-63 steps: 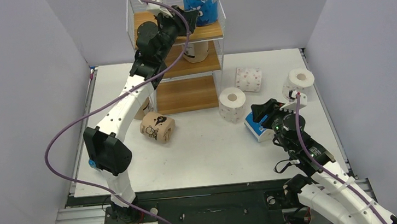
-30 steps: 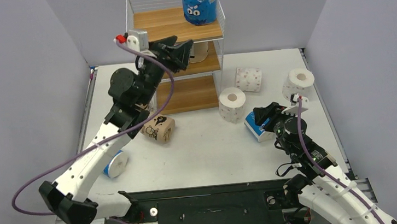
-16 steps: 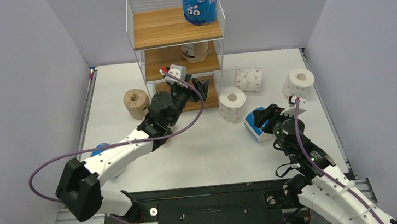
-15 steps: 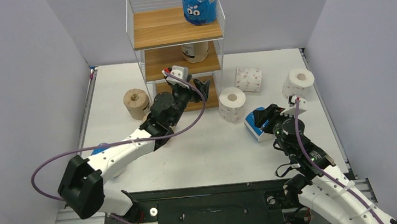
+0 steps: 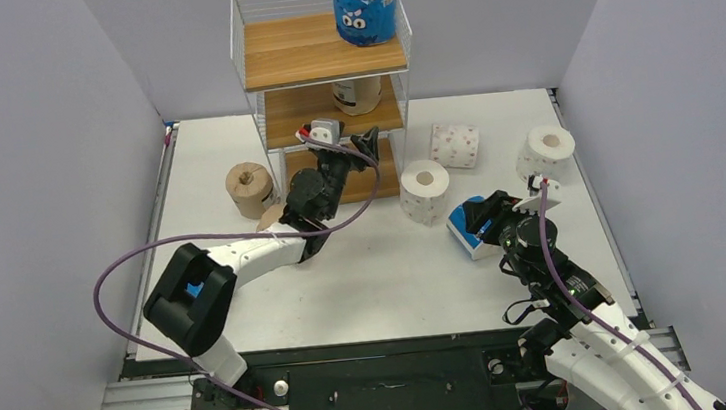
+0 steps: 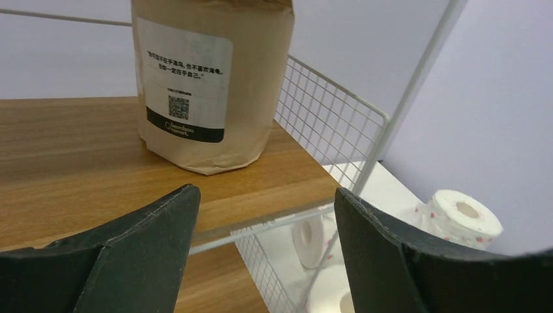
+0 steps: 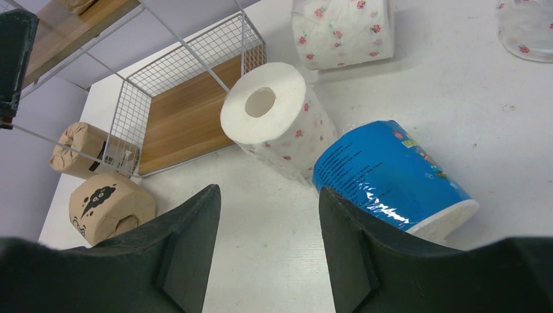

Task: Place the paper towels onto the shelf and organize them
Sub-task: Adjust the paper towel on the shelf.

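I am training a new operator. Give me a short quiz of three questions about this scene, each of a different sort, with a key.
1. Which roll stands on the top board of the shelf? A: tan. B: blue. C: white.
2. True or false: the left hand grips a roll.
3. Fill in: the blue roll on the table, in front of the right hand, lies on its ____.
Key: 1 is B, the blue roll on top. 2 is false: its jaws are open and empty. 3 is side.
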Controlling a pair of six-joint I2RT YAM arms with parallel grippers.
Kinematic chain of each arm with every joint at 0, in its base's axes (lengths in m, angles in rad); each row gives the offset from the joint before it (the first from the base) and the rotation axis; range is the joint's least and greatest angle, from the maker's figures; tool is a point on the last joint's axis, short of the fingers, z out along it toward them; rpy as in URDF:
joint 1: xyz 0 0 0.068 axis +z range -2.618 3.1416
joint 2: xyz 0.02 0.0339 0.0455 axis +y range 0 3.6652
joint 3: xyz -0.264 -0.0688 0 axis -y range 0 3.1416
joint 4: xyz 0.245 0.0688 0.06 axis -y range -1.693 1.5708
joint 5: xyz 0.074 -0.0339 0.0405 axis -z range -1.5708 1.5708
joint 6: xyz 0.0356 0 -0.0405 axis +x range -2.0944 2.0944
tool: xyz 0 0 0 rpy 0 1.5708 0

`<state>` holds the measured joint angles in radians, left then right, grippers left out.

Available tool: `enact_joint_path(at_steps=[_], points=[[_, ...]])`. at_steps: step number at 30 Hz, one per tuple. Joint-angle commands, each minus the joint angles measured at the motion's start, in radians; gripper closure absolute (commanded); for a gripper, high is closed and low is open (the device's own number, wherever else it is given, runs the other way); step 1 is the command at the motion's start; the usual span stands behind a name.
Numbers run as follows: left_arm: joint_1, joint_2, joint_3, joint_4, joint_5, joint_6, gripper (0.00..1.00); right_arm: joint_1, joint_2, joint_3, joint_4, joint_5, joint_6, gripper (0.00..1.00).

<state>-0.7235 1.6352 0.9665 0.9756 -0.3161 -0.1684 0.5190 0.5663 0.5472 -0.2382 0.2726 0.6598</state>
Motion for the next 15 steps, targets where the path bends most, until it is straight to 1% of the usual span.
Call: enact_joint_path(at_steps=[1,4,9,15], points=[[0.022,0.067,0.096,0.131,-0.026,-0.023,0.27,0.009,-0.015,-0.004,0.022,0.001,-0.008,0.47],[0.036,0.107,0.145,0.136,-0.027,-0.023,0.27,0.010,-0.017,-0.002,0.021,-0.005,-0.006,0.47],[0.065,0.167,0.198,0.153,-0.017,-0.029,0.30,0.009,-0.016,0.001,0.015,0.001,-0.010,0.47],[0.092,0.229,0.268,0.126,0.008,-0.061,0.31,0.009,-0.009,0.001,0.014,0.008,-0.011,0.47]])
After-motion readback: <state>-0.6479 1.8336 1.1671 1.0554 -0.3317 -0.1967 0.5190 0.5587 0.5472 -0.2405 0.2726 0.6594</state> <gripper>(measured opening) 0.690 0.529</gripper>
